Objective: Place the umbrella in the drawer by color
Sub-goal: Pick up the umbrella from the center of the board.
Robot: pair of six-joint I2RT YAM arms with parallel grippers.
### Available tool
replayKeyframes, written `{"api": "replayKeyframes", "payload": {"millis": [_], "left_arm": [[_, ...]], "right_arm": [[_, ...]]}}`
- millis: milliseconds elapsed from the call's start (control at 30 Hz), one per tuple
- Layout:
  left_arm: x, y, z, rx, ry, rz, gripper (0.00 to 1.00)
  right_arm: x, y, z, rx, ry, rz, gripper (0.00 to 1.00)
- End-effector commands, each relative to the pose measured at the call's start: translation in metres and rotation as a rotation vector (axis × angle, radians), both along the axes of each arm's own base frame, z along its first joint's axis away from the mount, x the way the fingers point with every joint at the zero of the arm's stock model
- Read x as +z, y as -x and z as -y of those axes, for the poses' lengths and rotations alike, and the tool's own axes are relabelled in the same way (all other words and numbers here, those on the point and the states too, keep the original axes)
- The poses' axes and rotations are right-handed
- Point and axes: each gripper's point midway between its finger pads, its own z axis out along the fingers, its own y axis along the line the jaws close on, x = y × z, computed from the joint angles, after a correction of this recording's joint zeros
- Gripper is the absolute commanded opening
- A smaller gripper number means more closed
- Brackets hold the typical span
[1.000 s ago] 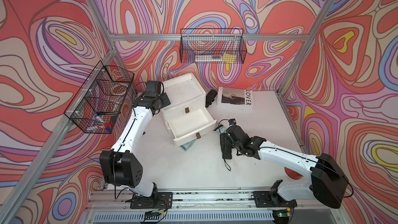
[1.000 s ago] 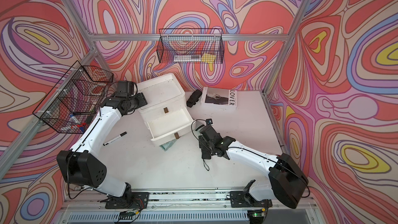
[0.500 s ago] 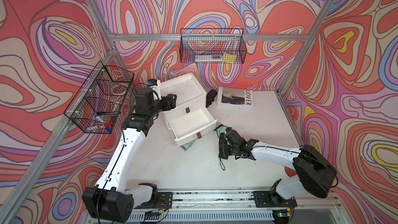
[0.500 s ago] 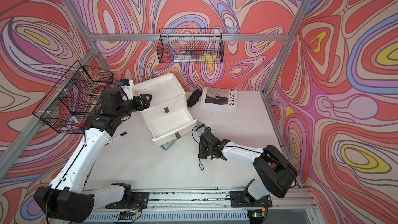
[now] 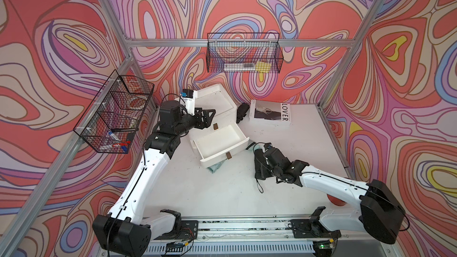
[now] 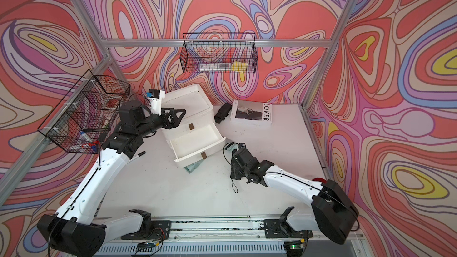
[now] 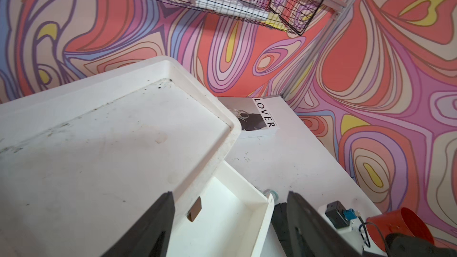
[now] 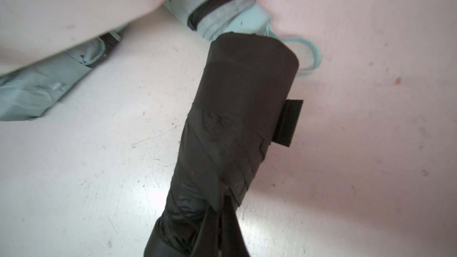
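White tabletop (image 5: 222,194), right tool (image 5: 264,165) gripping black umbrella (image 8: 237,119), left tool (image 7: 230,194) spread

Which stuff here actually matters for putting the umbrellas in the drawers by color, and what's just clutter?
Job:
- black umbrella
- mint umbrella, partly under the open drawer
- white drawer unit
- dark bundle beside the book, possibly another umbrella

Lying about:
- LOVER book
- back wall basket
- side wall basket
- marker
- red container

The pulled-out white plastic drawer (image 5: 220,140) is open from above, while a mint-green folded umbrella (image 8: 217,18) passing under its front and a black folded umbrella (image 8: 237,119) crowd the white bench (image 5: 210,194) beside it.
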Motion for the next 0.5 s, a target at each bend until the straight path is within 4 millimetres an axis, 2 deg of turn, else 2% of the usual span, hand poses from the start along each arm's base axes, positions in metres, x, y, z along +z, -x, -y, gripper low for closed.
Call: {"api": "replayKeyframes", "payload": {"millis": [0, 100, 167, 267, 400, 467], "left_arm": [[0.009, 0.016, 0.025, -0.145, -0.013, 0.062, 0.78], [0.007, 0.026, 0.042, -0.235, -0.006, 0.055, 0.79], [0.007, 0.033, 0.053, -0.296, 0.009, 0.044, 0.79], [0.006, 0.039, 0.063, -0.356, 0.028, 0.029, 0.79], [0.006, 0.045, 0.072, -0.400, 0.033, 0.016, 0.78], [0.002, 0.051, 0.077, -0.423, 0.023, -0.008, 0.78]], "right_arm": [[0.080, -0.016, -0.003, 0.084, -0.007, 0.233, 0.00], [0.136, -0.018, -0.001, 0.131, -0.025, 0.382, 0.00], [0.172, -0.016, -0.008, 0.215, -0.040, 0.499, 0.00], [0.212, -0.015, -0.021, 0.330, -0.043, 0.664, 0.00], [0.241, -0.015, -0.045, 0.497, 0.002, 0.885, 0.00], [0.251, -0.021, -0.050, 0.525, 0.064, 0.981, 0.00]]}}
